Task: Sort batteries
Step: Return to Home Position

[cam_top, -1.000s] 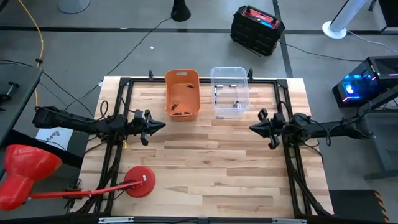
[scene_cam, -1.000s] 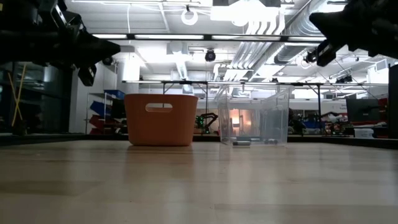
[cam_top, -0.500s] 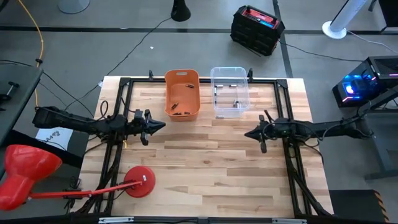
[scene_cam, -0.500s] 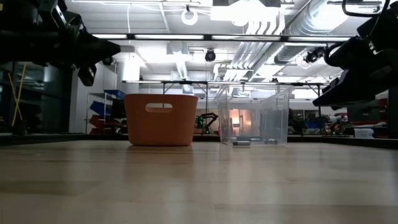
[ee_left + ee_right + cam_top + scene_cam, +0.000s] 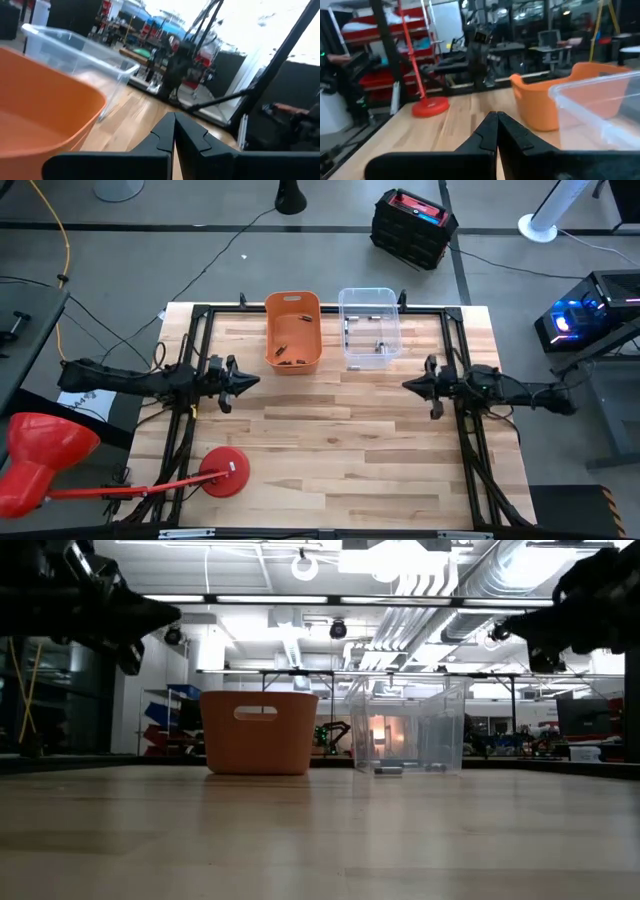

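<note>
Batteries [image 5: 286,358], sorted stock.
- Brown cells lie inside the orange bin [image 5: 268,330].
- Silvery cells [image 5: 378,346] lie in the transparent bin [image 5: 369,290], just beside the orange one at the table's far edge.
- Table [image 5: 350,450]: no loose cell shows on the boards.
- Left gripper [image 5: 255,379]: fingers pressed together, holding nothing, raised over the left side and clear of both bins.
- Right gripper [image 5: 406,385]: likewise closed and empty, over the right side.

Judgement: the sorting appears complete, and only parking the arms seems left.
</note>
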### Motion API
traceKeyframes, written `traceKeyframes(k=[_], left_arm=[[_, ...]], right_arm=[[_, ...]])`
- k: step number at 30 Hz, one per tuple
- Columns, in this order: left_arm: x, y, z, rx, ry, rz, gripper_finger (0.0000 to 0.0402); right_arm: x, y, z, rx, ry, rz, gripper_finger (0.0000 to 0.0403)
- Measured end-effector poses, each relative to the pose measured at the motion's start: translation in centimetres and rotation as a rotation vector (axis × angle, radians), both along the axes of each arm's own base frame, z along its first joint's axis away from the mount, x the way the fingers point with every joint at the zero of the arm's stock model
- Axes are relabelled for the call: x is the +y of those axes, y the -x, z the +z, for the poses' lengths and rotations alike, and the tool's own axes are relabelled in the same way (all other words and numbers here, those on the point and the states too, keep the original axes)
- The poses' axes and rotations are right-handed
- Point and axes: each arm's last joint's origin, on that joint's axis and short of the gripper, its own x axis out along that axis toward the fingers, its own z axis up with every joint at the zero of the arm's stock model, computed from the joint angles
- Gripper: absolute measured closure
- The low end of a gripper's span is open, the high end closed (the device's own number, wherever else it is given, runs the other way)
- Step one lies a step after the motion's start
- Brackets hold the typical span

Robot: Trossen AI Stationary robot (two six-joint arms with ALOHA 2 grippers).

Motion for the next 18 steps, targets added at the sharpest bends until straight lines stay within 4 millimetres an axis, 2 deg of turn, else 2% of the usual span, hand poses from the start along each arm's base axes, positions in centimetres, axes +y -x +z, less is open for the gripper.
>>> traceKeyframes(k=[6, 12, 18], left_arm=[[0.2, 1.6, -1.6, 0.159, -0.007, 0.009, 0.0398], [0.1, 2.5, -0.3, 0.008, -0.003, -0.027, 0.0398], [0.1, 2.6, 0.3, -0.055, 0.0, -0.019, 0.0398]], right_arm=[[-0.4, 0.0, 0.3, -0.029, 0.001, -0.04, 0.0402], [-0.6, 0.0, 0.1, -0.011, 0.001, -0.063, 0.0402], [-0.6, 0.0, 0.0, 0.001, 0.0, -0.063, 0.0402]])
